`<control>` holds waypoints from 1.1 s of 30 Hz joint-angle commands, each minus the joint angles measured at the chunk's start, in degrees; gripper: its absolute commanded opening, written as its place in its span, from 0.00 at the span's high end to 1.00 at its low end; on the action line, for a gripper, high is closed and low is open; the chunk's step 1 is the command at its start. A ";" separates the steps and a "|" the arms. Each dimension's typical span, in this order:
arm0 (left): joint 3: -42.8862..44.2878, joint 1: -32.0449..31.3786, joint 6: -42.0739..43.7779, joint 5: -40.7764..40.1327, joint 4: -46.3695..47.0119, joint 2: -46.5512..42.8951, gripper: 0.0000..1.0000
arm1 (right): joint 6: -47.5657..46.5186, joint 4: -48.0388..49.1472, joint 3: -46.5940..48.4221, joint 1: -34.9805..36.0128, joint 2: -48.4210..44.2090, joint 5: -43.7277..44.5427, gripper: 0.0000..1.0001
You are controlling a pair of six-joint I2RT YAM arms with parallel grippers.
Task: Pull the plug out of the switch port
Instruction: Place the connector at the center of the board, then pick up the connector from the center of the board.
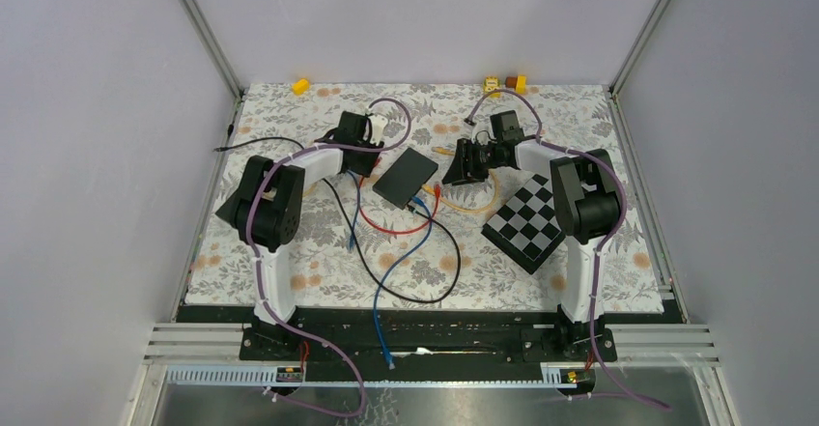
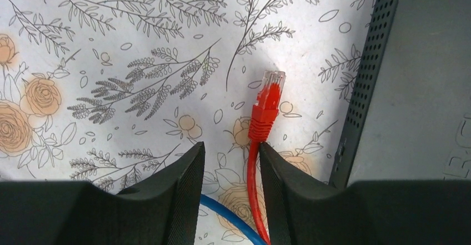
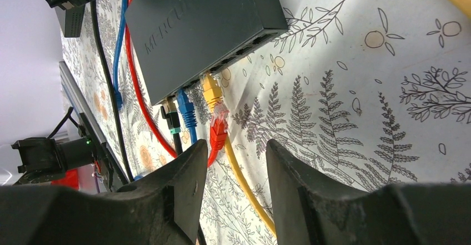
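The black switch lies flat mid-table; it also shows in the right wrist view. Along its port side a yellow plug, a blue plug and a black plug sit in ports. A red plug lies loose on the mat just outside the ports, across the yellow cable. My right gripper is open and empty, just short of these plugs. My left gripper is open at the switch's other side. Another red plug lies free on the mat ahead of it, its cable running along the right finger.
Red, blue and black cables loop over the floral mat in front of the switch. A blue cable crosses under my left fingers. A checkerboard block lies by the right arm. Small yellow blocks sit at the far edge.
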 commanded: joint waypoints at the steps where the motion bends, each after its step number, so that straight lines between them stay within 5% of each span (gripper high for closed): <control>1: 0.83 0.07 1.55 1.96 -5.18 4.37 0.56 | -0.70 -0.42 2.04 -0.52 -2.80 -1.24 0.50; 20: 5.60 0.14 4.93 12.16 -8.59 5.75 0.49 | -0.45 -0.75 2.80 -1.28 -1.60 -3.14 0.52; 33: 7.29 0.13 4.57 -4.94 -8.06 8.44 0.58 | -0.61 -1.34 3.45 -1.27 -0.30 -3.52 0.53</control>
